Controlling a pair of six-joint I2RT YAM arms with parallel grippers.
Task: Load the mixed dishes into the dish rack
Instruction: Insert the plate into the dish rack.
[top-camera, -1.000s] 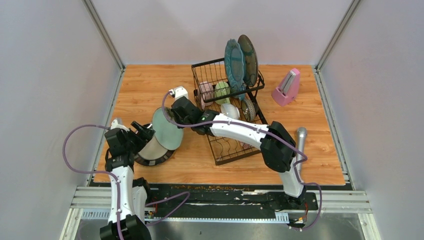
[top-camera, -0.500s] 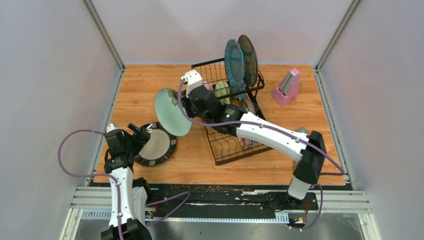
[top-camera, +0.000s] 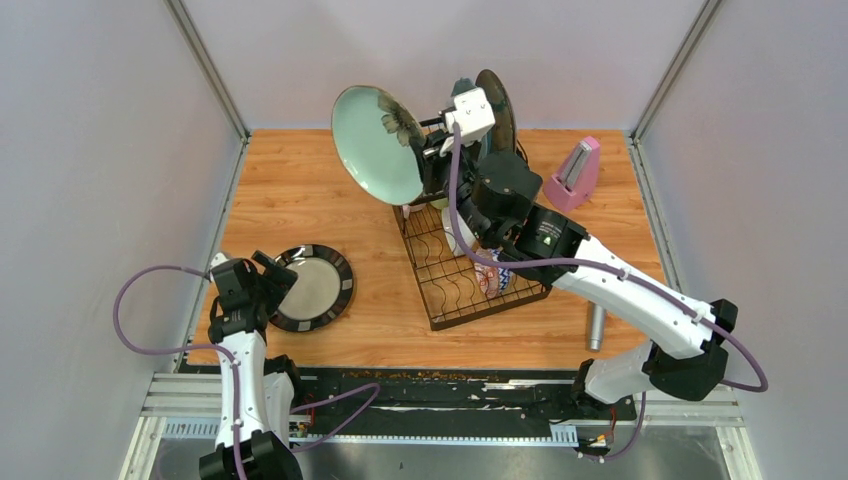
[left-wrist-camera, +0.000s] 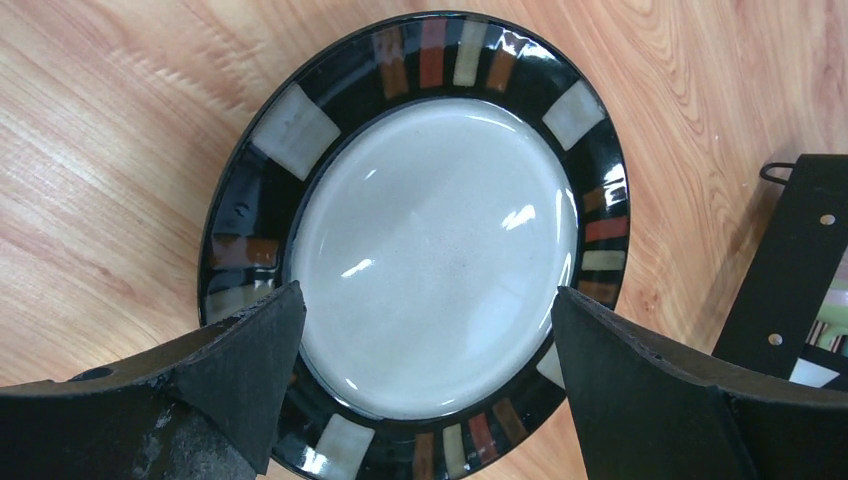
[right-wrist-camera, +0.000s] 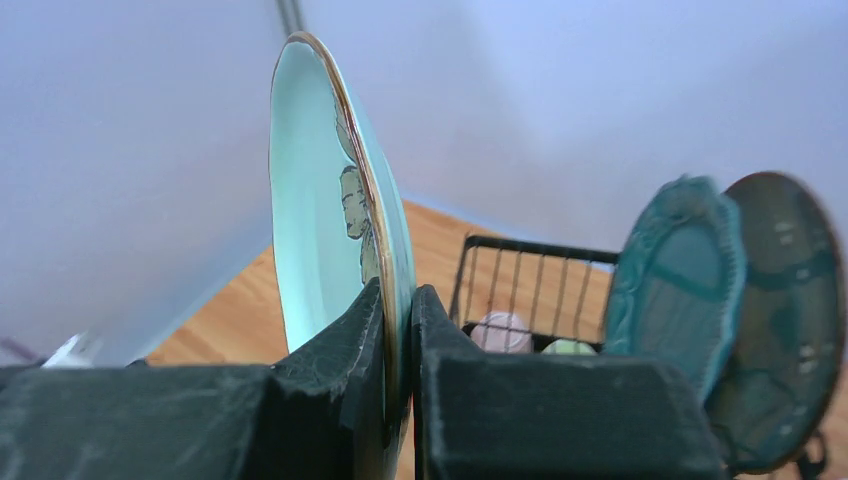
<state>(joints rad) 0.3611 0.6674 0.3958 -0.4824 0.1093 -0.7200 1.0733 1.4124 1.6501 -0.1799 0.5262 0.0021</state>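
Right gripper (right-wrist-camera: 398, 310): clenched on the rim of a mint plate (top-camera: 375, 145), held upright in the air over the far end of the rack (top-camera: 419, 275), beside a teal plate (right-wrist-camera: 670, 280) and a brown plate (right-wrist-camera: 790, 310) standing there. Left gripper (left-wrist-camera: 425, 300): spread wide, grasping nothing, poised over a black-rimmed plate (left-wrist-camera: 440, 250) lying flat near the left edge of the table (top-camera: 300, 180). Metronome (top-camera: 573, 175) by the far right corner; microphone (top-camera: 596, 325) near the front edge, right of the rack.

Left gripper (left-wrist-camera: 425, 305) wide open; right gripper (right-wrist-camera: 400, 300) raised, tight on mint plate (right-wrist-camera: 312, 190)
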